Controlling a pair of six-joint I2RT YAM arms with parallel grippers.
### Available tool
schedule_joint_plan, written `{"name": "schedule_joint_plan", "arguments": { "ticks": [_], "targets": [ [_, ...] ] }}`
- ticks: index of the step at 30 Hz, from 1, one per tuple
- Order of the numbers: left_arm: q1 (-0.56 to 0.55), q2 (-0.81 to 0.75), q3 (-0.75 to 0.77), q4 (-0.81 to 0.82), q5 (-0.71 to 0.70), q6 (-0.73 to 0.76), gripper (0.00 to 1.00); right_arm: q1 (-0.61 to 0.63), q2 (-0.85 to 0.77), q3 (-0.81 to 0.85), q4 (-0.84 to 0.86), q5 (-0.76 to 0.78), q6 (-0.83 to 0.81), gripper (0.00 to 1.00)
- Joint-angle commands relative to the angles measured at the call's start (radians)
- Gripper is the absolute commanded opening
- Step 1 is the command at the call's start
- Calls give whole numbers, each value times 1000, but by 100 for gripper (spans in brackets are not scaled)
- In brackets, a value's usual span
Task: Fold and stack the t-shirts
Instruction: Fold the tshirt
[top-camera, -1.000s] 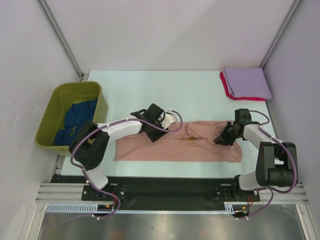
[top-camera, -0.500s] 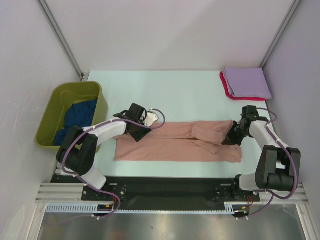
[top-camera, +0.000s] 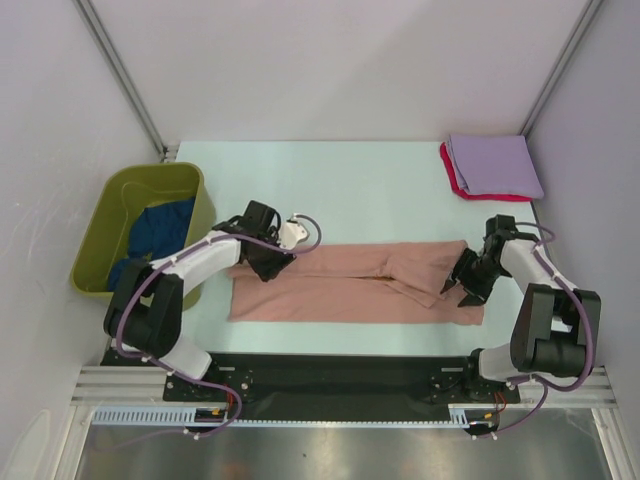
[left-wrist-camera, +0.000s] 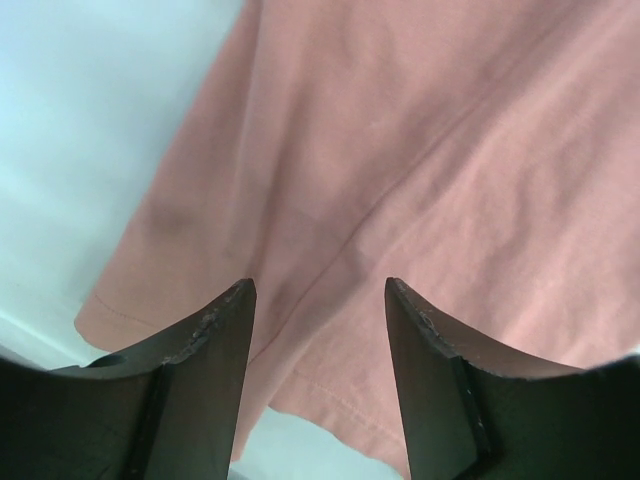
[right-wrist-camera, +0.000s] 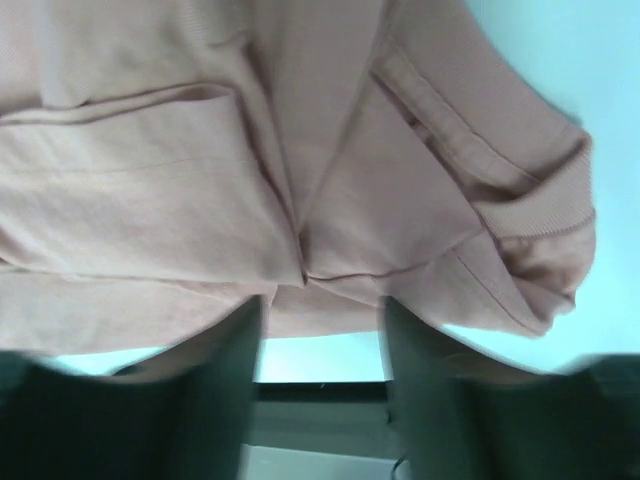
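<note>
Salmon-pink shirt (top-camera: 340, 288), a strip along the bench's (top-camera: 380, 190) near edge, prob. light & limp: pinch end hems; left gripper (left-wrist-camera: 318, 288) & right gripper (right-wrist-camera: 322, 310) both gape, holding nothing.

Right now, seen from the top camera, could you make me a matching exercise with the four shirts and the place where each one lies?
Things:
1 salmon-pink shirt
2 lavender shirt
3 red shirt
4 dark blue shirt

Places:
A in the olive-green tub
B under another shirt, far right
C spread long on the table
D top of the far-right pile

Pairs: 1-C, 2-D, 3-B, 4-A
</note>
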Motion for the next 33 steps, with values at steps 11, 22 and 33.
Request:
{"name": "schedule_joint_plan", "arguments": {
  "ticks": [11, 22, 33],
  "targets": [
    [213, -8, 153, 57, -180, -135, 61, -210, -273, -75, -45, 115, 195, 69],
    [244, 213, 141, 165, -205, -77, 61, -247, -287, -233, 79, 153, 317, 67],
    [244, 138, -36, 120, -19, -34, 0, -249, -174, -288, 248, 178, 322, 21]
  ]
}}
